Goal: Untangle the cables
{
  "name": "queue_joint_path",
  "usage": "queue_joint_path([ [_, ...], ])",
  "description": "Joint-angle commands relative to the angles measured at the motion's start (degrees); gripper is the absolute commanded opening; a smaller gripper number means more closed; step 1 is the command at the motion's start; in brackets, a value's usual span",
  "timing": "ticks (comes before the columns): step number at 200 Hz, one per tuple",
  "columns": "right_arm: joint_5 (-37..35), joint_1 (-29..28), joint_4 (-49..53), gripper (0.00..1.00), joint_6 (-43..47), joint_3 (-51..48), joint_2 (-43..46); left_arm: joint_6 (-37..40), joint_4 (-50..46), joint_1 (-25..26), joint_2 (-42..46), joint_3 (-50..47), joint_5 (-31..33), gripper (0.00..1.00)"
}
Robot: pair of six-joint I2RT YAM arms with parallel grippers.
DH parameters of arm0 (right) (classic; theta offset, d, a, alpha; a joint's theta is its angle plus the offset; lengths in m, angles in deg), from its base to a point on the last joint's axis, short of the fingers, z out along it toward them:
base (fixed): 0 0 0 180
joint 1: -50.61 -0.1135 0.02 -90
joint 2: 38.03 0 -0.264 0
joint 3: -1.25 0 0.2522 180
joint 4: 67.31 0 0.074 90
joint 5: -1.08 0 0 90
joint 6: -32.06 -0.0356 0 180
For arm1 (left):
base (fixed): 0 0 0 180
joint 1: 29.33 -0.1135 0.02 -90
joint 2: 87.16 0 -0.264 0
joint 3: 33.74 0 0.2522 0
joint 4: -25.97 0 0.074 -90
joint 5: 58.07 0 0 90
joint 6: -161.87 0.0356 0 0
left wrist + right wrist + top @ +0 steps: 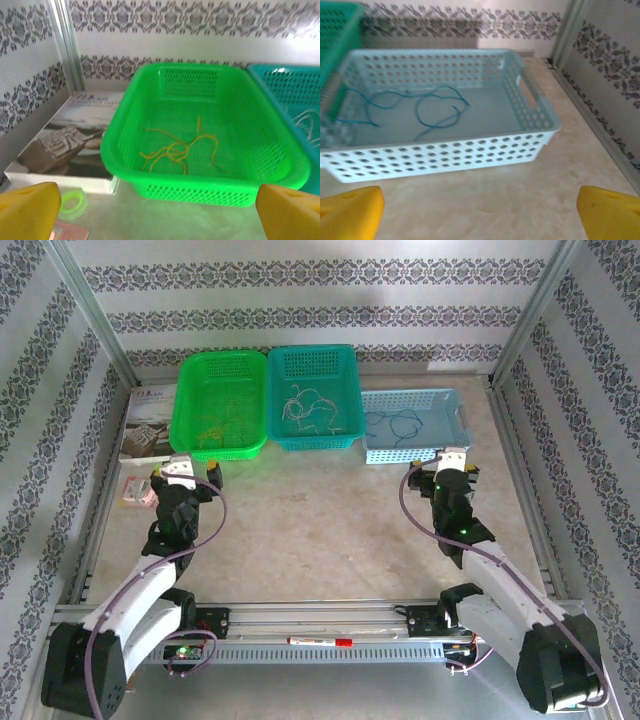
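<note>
While the left hand (186, 474) and right hand (444, 464) hang spread and empty, yellow cables (172, 150) lie straight ahead of the left — blue cables (435, 107) ahead of the right.

Book (65, 142) beside green basket (200, 192); green ring (75, 194) near book.

Three separate lots by colour. Yellow-green cables (172, 148): a few short thin strands, curled and overlapping in a small loose clump, flat on the floor of the green basket (120, 135), near its front wall. White cables (315, 405): loose curly strands spread over the teal basket (312, 352) floor. Blue cables (420, 107): thin open loops lying flat in the pale blue basket (445, 150), left of centre.
</note>
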Motion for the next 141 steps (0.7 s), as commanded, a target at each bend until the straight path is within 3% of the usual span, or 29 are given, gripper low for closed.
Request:
queue_joint_path([
  [1, -3.19, 0.86, -10.61, 0.98, 2.84, -2.51, -4.44, 2.98, 10.43, -1.11, -6.27, -0.48, 0.44, 1.0],
  [44, -3.17, 1.09, -27.25, 0.98, 4.9, -8.43, -13.55, 1.82, 25.77, -2.4, -21.46, -2.63, 0.01, 1.0],
  [58, 0.63, 2.1, -30.35, 0.98, 5.5, -8.37, -15.37, 2.08, 30.96, -2.82, -25.46, -3.06, -0.34, 1.0],
  [100, 7.59, 4.77, -43.46, 0.98, 7.01, -8.13, -25.41, 2.87, 39.73, -4.87, -34.18, -3.03, -7.28, 1.0],
  [124, 13.39, 7.86, -50.47, 0.98, 5.56, -8.5, -32.6, 5.53, 45.19, -5.38, -41.32, -1.98, -14.49, 1.0],
  [141, 18.09, 10.39, -54.21, 0.98, 3.87, -7.95, -35.62, 5.28, 37.91, -5.37, -39.48, 0.31, -14.75, 1.0],
])
